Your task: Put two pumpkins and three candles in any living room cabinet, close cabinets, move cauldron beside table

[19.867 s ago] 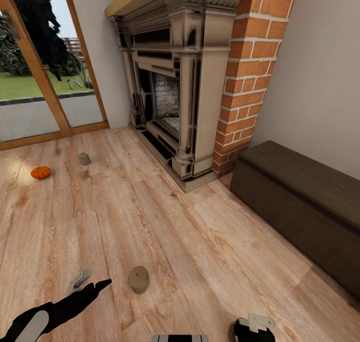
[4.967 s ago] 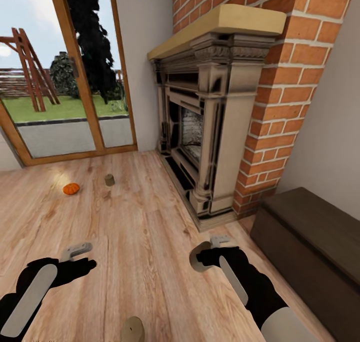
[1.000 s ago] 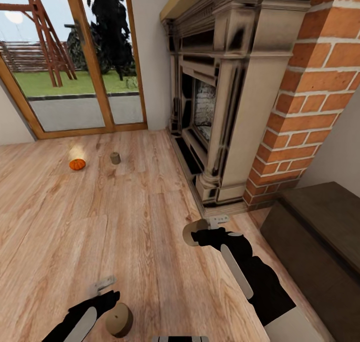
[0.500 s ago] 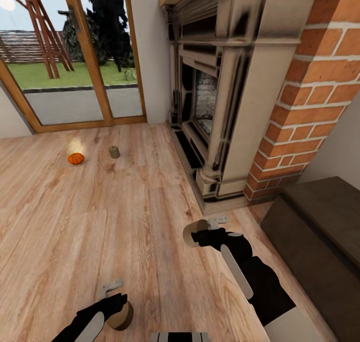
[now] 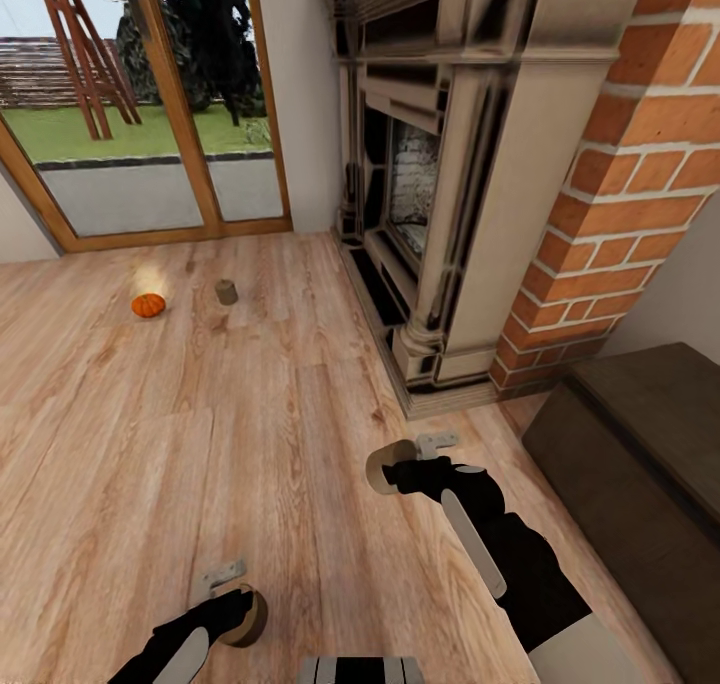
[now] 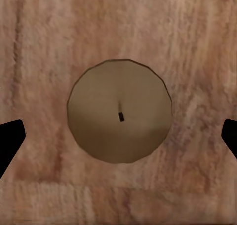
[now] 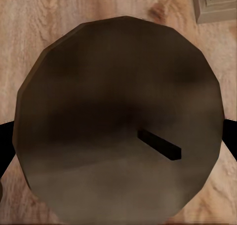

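Head view: R gripper [image 5: 400, 461] pinches a candle [image 5: 381, 466], lifted clear of the floor [image 5: 150, 444], just in front of the fireplace [image 5: 450, 214] base. Likely carried this way so it can go straight to the cabinet [image 5: 640, 454], which sits right of the fireplace past the brick column [image 5: 620, 184]; cabinet shows no open drawer from here.

R wrist view: held candle [image 7: 118, 131] seen from above, dull taupe faceted disc, short dark wick, dark fingertips [image 7: 6, 146] at both its sides, tight against it.

L gripper [image 5: 232, 589] low over a second candle [image 5: 248, 616] standing on the floor well in front of the fireplace, toward the robot. L wrist view: this candle [image 6: 120, 111] centred between the fingertips [image 6: 10, 141], floor showing on each side, so fingers spread, not touching yet. Judgement: L arm lined up top-down for a straddle grasp; next = drop, then close.

Third candle [image 5: 227, 291] + one pumpkin [image 5: 148, 305] on the floor left of the fireplace, near the glass door [image 5: 130, 114], close together but apart. Pumpkin orange, ribbed, round.

Materials: floor = matte wood plank, strong grain. Candles squat cylinders, flat tops, waxy-dull; should grip ok across the dia. Fireplace pale stone look w/ dark smudges. Cabinet dark brown, flat top.
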